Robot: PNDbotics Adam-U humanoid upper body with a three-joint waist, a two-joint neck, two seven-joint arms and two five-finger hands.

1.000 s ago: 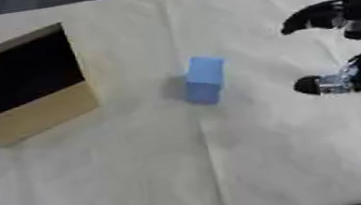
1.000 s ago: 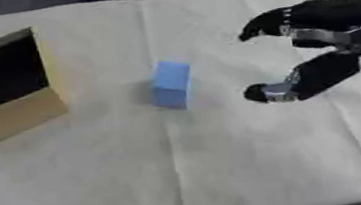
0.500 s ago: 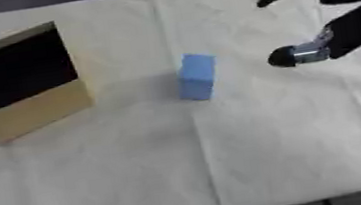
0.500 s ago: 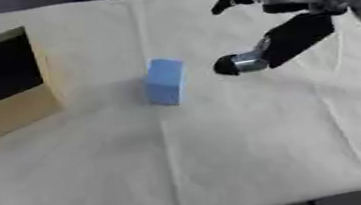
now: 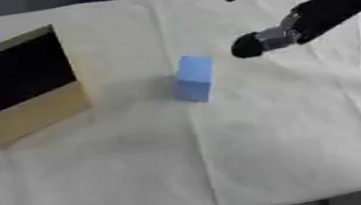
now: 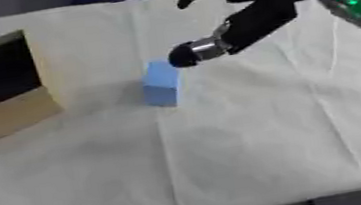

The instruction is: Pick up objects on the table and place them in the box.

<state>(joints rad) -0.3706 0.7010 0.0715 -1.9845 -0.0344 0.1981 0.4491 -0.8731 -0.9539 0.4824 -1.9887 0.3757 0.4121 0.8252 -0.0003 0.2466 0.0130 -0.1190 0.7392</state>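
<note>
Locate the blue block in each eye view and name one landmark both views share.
Left eye view: the blue block stands just above centre, right of the box, with the right hand up to its right.
Right eye view: it sits left of centre, nearer the box, the thumb tip close above its top right.
Shared landmark: the cloth's crease running down from the block.

The right hand, upper right of the frame, is black with silver bands at its joints, rounded black fingertips and green glints on the wrist.
</note>
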